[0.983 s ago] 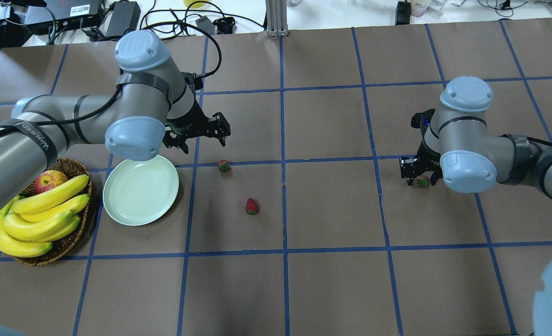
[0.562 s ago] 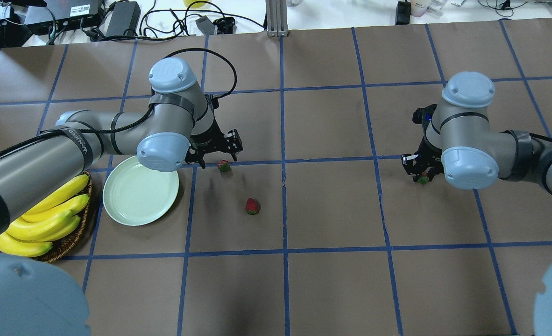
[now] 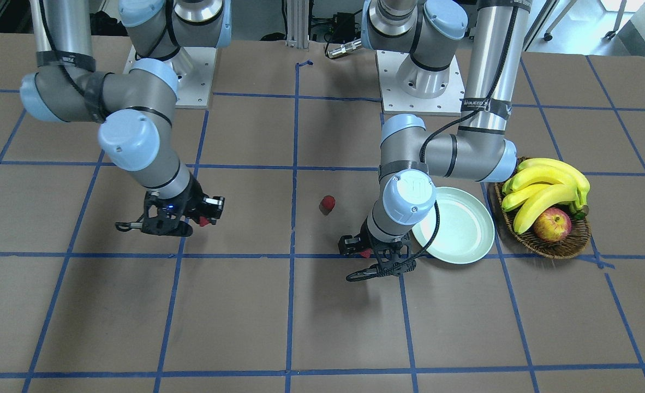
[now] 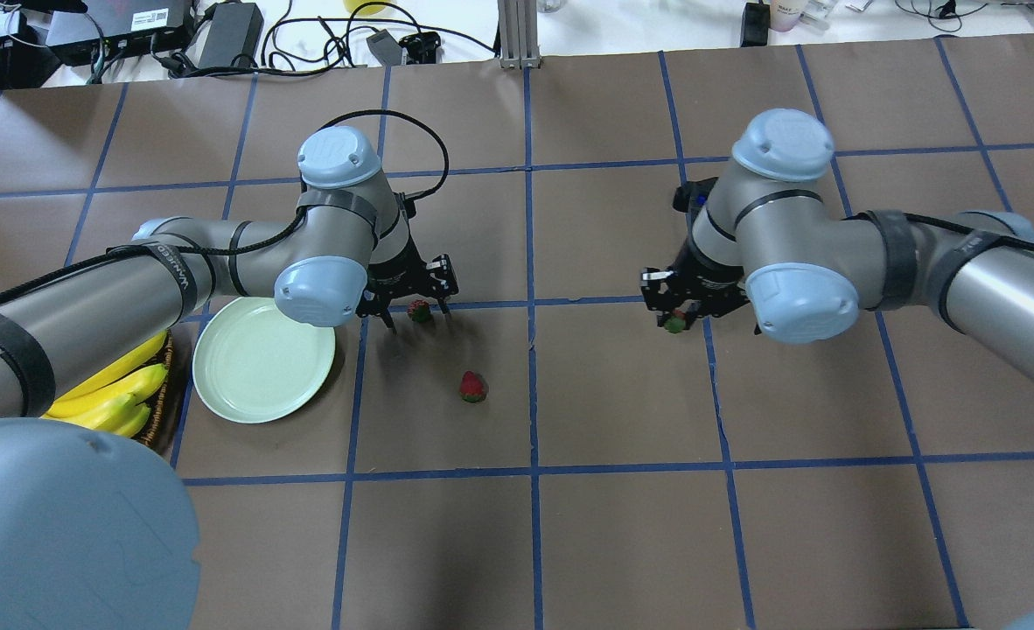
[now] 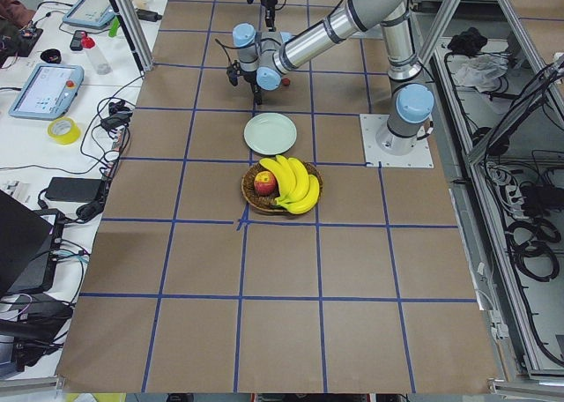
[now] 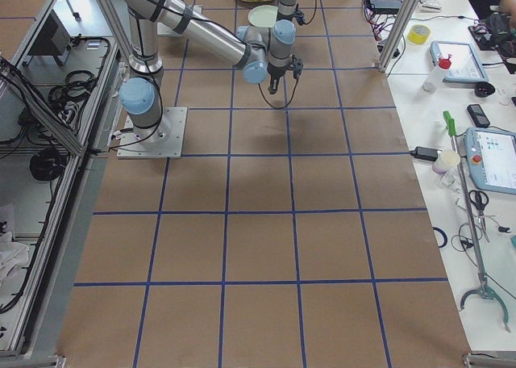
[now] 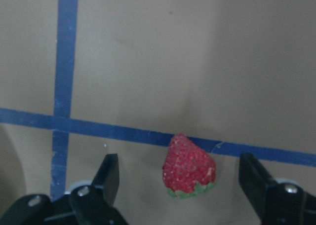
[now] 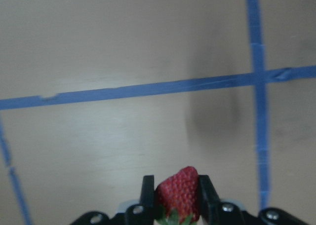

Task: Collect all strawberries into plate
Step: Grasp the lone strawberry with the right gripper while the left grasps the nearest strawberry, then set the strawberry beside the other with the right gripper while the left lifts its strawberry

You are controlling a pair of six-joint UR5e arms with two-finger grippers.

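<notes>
The pale green plate [image 4: 259, 363] lies at the left, but at the right in the front-facing view [image 3: 456, 229]. My left gripper [image 4: 415, 311] is open and low, its fingers on either side of a strawberry [image 4: 419, 310] on a blue tape line; the left wrist view shows that strawberry [image 7: 189, 167] between the two fingers, untouched. A second strawberry [image 4: 472, 386] lies free on the table, right of the plate. My right gripper [image 4: 676, 318] is shut on the third strawberry [image 8: 178, 193] and holds it above the table, right of centre.
A brown wicker basket [image 3: 551, 248] with bananas [image 3: 546, 185] and an apple [image 3: 551, 225] stands beside the plate, on its far side from the strawberries. Cables and boxes [image 4: 228, 31] lie beyond the table's far edge. Blue tape lines grid the brown surface.
My left gripper has moved right and down until it straddles the strawberry by the plate. My right gripper has carried its strawberry leftward, toward the table's middle.
</notes>
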